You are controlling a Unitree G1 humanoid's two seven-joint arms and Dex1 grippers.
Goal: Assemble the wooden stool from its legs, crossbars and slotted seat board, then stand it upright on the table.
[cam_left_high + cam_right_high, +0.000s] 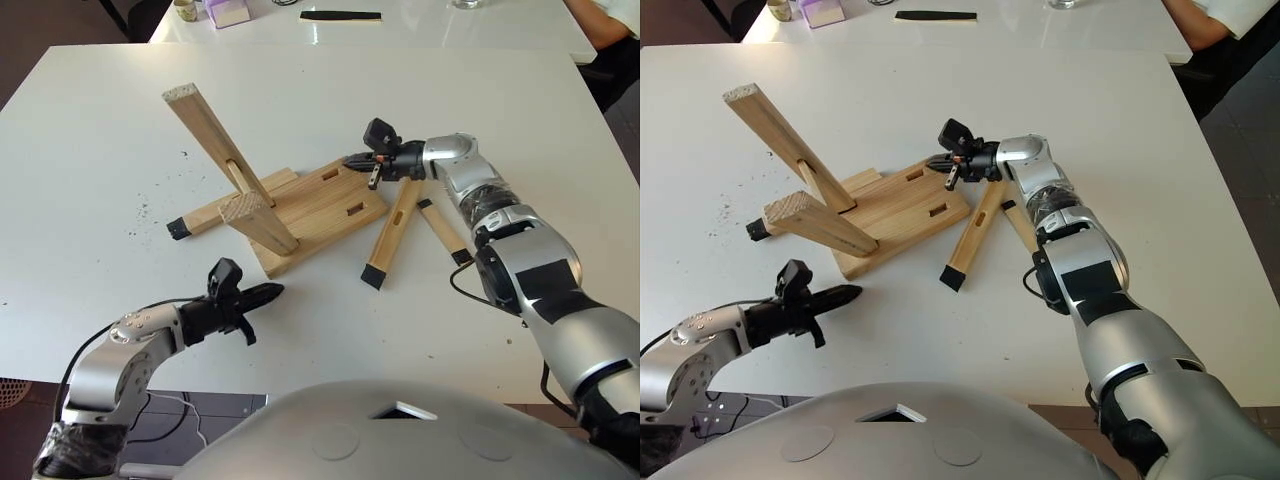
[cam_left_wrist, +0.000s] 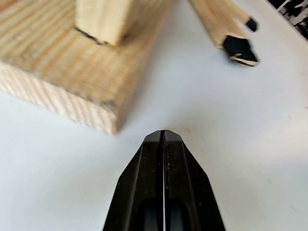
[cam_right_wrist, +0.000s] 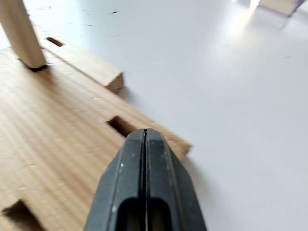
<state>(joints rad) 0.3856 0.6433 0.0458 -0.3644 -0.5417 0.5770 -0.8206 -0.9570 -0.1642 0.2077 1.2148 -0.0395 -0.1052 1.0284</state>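
Observation:
The slotted seat board (image 1: 320, 205) lies flat on the white table (image 1: 90, 130). Two wooden legs stand in it: a tall one (image 1: 215, 140) leaning back to the left and a shorter one (image 1: 258, 222) leaning forward. Another piece with a black cap (image 1: 200, 218) pokes out from under the board's left side. Two loose black-tipped legs (image 1: 392, 232) (image 1: 445, 230) lie to the board's right. My right gripper (image 1: 358, 160) is shut and empty, just above the board's far corner by a slot (image 3: 122, 126). My left gripper (image 1: 272, 292) is shut and empty, low over the table in front of the board's near corner (image 2: 72, 91).
Small dark specks lie scattered on the table's left part (image 1: 150, 205). A second white table (image 1: 420, 25) stands behind with a small box (image 1: 228, 12) and a black strip (image 1: 340, 16). Open table surface lies in front and to the far right.

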